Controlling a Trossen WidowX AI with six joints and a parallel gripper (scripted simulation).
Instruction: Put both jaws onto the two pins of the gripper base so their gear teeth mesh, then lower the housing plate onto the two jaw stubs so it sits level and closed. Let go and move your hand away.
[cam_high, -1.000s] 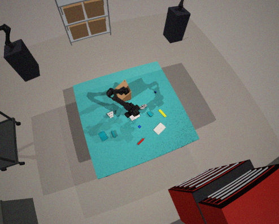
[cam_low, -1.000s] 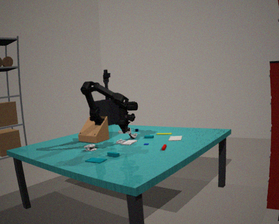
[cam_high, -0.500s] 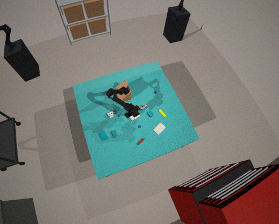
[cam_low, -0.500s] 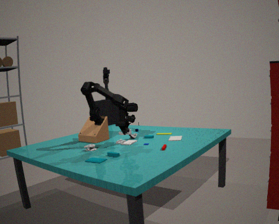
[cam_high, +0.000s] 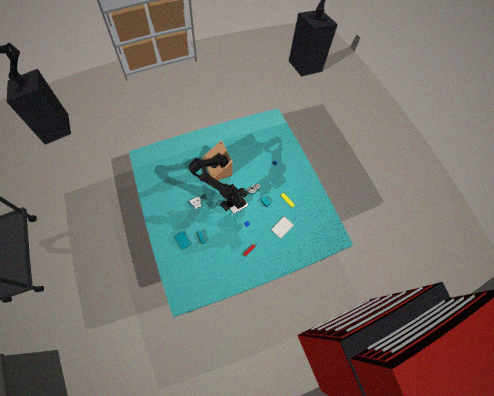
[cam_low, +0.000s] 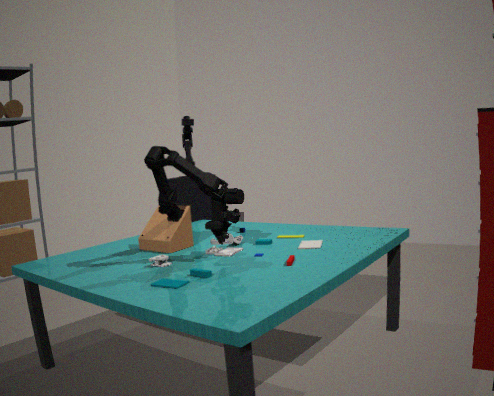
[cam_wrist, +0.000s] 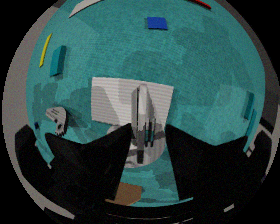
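While the gripper (cam_high: 236, 201) (cam_low: 223, 242) (cam_wrist: 149, 127) hangs over the ribbed white base (cam_high: 240, 208) (cam_low: 224, 251) (cam_wrist: 107, 100), it's got a pale jaw piece (cam_wrist: 142, 102) pinched. Another toothed jaw (cam_wrist: 58, 119) just lies on the teal table (cam_high: 200, 280) (cam_low: 200, 305) (cam_wrist: 200, 55).

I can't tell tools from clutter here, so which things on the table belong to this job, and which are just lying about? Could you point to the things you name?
Part of the job:
- gripper base (cam_wrist: 110, 100), white and ribbed
- a jaw, held in the gripper (cam_low: 221, 240) (cam_wrist: 149, 127)

Likely lying about:
- yellow bar (cam_high: 288, 200) (cam_low: 290, 236) (cam_wrist: 45, 50)
- red bar (cam_high: 249, 250) (cam_low: 290, 260)
- blue piece (cam_high: 247, 224) (cam_low: 258, 255) (cam_wrist: 157, 23)
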